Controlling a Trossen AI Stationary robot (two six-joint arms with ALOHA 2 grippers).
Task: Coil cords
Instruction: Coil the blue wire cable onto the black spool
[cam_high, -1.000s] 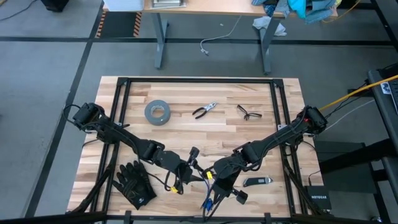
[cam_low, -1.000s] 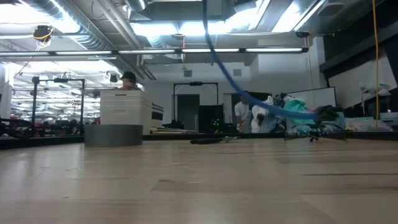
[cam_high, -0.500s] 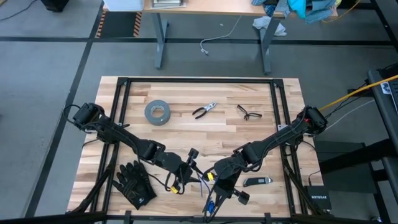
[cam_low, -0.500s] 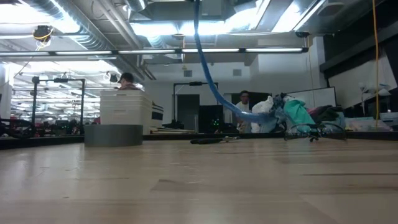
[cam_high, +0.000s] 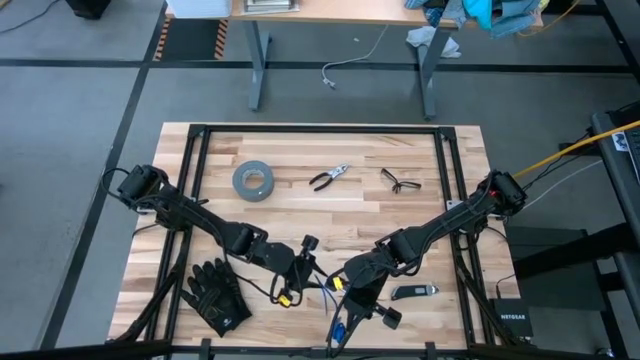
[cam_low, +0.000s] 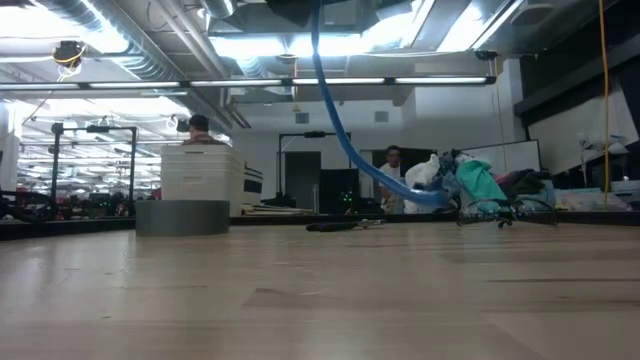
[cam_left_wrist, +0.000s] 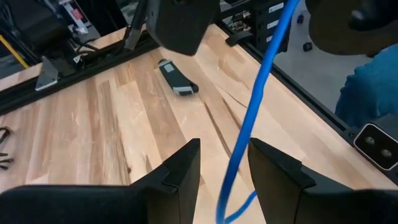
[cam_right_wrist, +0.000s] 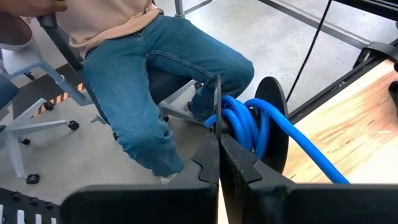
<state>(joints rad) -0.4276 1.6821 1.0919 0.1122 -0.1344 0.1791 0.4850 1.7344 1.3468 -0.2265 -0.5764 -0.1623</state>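
Cords, thin blue-and-black cable (cam_high: 338, 318), mid-coil at worktop's 6 o'clock edge: right gripper (cam_high: 340, 318) jaws shut beside the bundle, left gripper (cam_high: 300, 270) jaws parted astride the strand; next, probably another wrap.

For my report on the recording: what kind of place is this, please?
Probably a workshop or robotics lab. A wooden table carries a tape roll and pliers; the low view shows exposed ceiling ducts and a cluttered bench.
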